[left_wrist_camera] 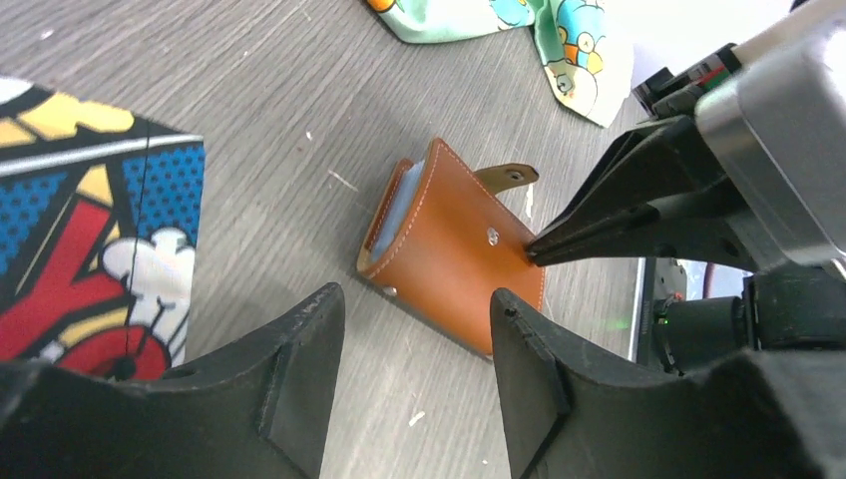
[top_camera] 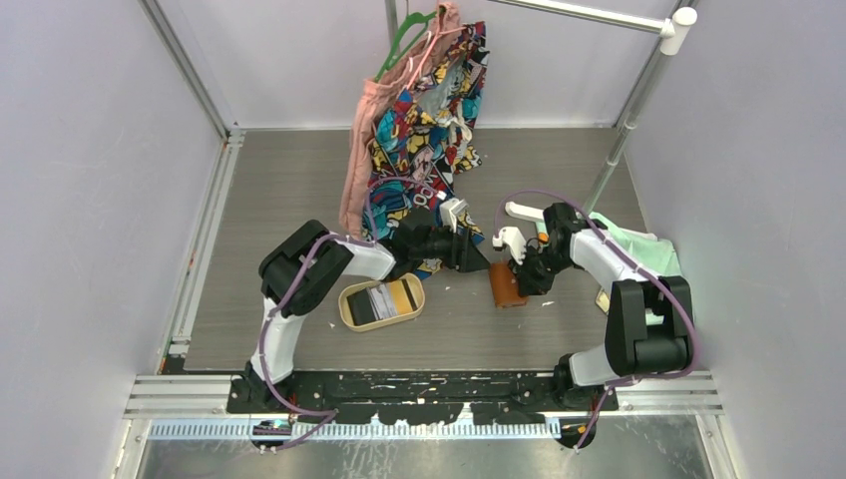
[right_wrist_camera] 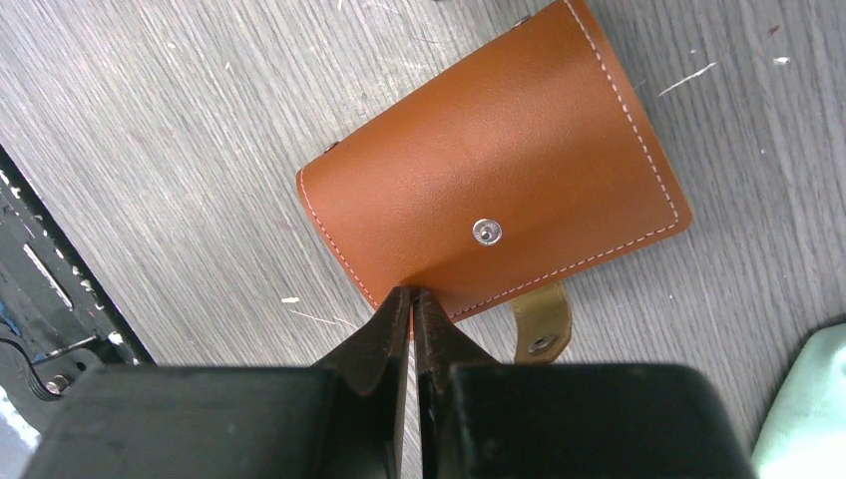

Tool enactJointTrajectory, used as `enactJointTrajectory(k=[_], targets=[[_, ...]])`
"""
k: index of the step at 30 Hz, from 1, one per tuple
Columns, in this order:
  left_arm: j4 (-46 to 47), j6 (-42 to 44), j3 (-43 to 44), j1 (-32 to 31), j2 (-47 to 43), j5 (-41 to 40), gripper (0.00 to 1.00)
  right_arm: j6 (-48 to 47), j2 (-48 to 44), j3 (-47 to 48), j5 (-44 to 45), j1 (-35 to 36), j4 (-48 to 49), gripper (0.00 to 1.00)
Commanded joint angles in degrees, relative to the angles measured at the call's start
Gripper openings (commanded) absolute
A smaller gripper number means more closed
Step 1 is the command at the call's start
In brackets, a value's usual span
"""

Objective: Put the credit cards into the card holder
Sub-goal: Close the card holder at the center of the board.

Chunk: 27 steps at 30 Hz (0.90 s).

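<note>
The card holder (top_camera: pixel 507 287) lies closed on the grey wood-grain tabletop (top_camera: pixel 289 180), its tan leather face up with the round snap stud in the middle. Its short strap (right_wrist_camera: pixel 542 319) sticks out unfastened from one edge. From the left wrist view, a pale layer shows inside the holder's open side.

The right gripper (right_wrist_camera: pixel 412 296) comes in at the holder's stitched edge beside the strap. Its two black fingers are drawn almost together, with their tips pinching that rim. The leather dimples slightly where they meet it.

The left gripper (left_wrist_camera: pixel 417 309) hangs just above the tabletop on the other side of the holder from the right one. Its jaws are spread apart with nothing between them. The holder's near corner sits just beyond the gap and neither finger touches it.

The credit cards (top_camera: pixel 380 301) are not in the holder. They lie flat in an oval light-wood tray (top_camera: pixel 349 311) to the left of the holder, well apart from it, beside the left arm. A black card, a striped one and a yellow one can be made out there.

A comic-print cloth (left_wrist_camera: pixel 80 249) lies on the tabletop to the left of the holder and reaches under the left arm. A mint-green printed cloth (left_wrist_camera: pixel 559 50) lies beyond the holder on the right arm's side.
</note>
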Motion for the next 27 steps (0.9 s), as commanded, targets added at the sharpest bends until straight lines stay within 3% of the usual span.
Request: enactJointTrajectory(k=[1, 10, 16, 20, 27], targets=[[0.6, 5.8, 6.4, 0.4, 3.5, 6.7, 0.55, -2.1, 0.0, 2.0, -0.3, 0.0, -0.8, 0.12], [-2.6, 8.2, 13.3, 0.5, 9.8, 9.6, 0.50, -2.4, 0.1, 2.1, -0.8, 0.1, -1.0, 0.12], [-3.5, 8.3, 13.0, -0.5, 10.3, 8.3, 0.42, -2.4, -0.2, 2.3, -1.5, 0.1, -1.2, 0.12], [-3.0, 7.2, 8.8, -2.1, 7.3, 3.6, 0.27, -2.4, -0.8, 2.2, -2.6, 0.1, -1.3, 0.12], [-2.8, 0.1, -1.3, -7.4, -0.6, -14.0, 0.01, -2.8, 0.1, 2.5, -2.6, 1.2, -2.0, 0.12]])
